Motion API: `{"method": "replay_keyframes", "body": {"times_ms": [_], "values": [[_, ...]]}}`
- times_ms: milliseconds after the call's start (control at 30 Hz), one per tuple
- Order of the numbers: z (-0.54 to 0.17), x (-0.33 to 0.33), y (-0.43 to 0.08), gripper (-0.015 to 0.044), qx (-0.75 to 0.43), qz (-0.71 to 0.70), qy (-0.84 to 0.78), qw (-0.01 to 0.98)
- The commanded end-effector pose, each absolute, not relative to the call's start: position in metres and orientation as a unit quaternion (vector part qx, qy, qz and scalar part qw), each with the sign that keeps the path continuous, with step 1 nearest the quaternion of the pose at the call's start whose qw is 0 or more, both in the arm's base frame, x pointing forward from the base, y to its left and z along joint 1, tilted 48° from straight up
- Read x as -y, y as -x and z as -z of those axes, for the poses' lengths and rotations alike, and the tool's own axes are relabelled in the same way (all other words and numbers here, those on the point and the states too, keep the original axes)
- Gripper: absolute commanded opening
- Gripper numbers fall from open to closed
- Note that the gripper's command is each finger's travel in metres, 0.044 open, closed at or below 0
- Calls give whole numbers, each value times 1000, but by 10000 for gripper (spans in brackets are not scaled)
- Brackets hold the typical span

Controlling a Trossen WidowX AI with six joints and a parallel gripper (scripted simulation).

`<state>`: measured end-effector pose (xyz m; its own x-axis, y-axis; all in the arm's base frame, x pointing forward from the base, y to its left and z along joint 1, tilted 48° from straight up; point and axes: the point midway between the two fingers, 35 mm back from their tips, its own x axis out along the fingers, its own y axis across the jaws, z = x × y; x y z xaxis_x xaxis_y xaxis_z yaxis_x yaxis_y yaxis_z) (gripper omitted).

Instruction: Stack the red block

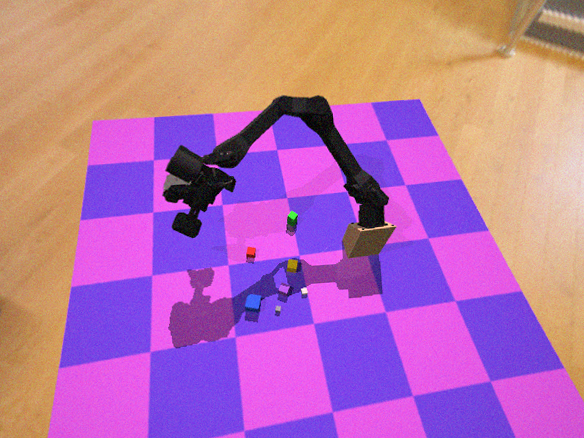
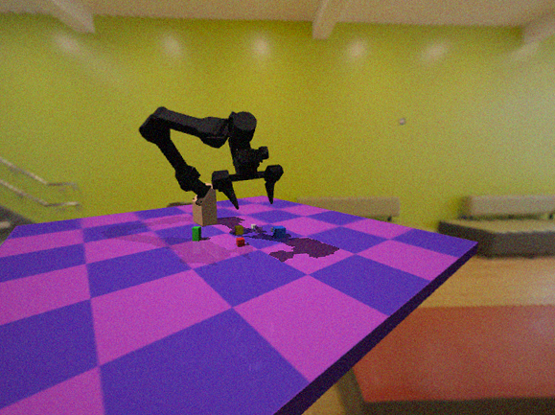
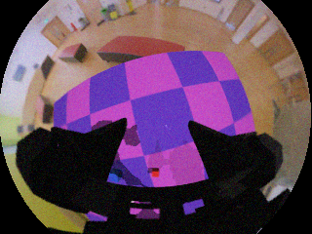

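Observation:
A small red block (image 1: 250, 252) (image 2: 240, 241) (image 3: 155, 173) lies on the checkered table top. The green tower (image 1: 292, 219) (image 2: 197, 233) stands upright, behind and to the right of the red block in the top view; I cannot make it out in the wrist view. My gripper (image 2: 254, 205) (image 3: 158, 122) is wide open and empty, fingers pointing down, high above the table. In the top view it hangs at the upper left of the red block, and its fingertips are partly hidden there. In the wrist view the red block shows low, between the two fingers.
A yellow block (image 1: 292, 265) (image 2: 239, 230), a purple block (image 1: 285, 290), a blue block (image 1: 253, 303) (image 2: 279, 231) (image 3: 114, 177) and two tiny pale blocks (image 1: 304, 291) (image 1: 277, 309) lie in front of the tower in the top view. The arm's tan base (image 1: 369, 241) (image 2: 206, 210) stands to their right.

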<state>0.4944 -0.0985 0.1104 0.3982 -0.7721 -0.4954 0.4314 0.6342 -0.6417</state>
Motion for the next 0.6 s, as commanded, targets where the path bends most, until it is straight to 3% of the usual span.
{"method": "replay_keyframes", "body": {"times_ms": [0,300,567], "values": [[-56,102,-439,440,-493,389,169,760],[-12,105,-346,440,-596,446,124,656],[-9,103,-340,440,-599,449,122,652]]}}
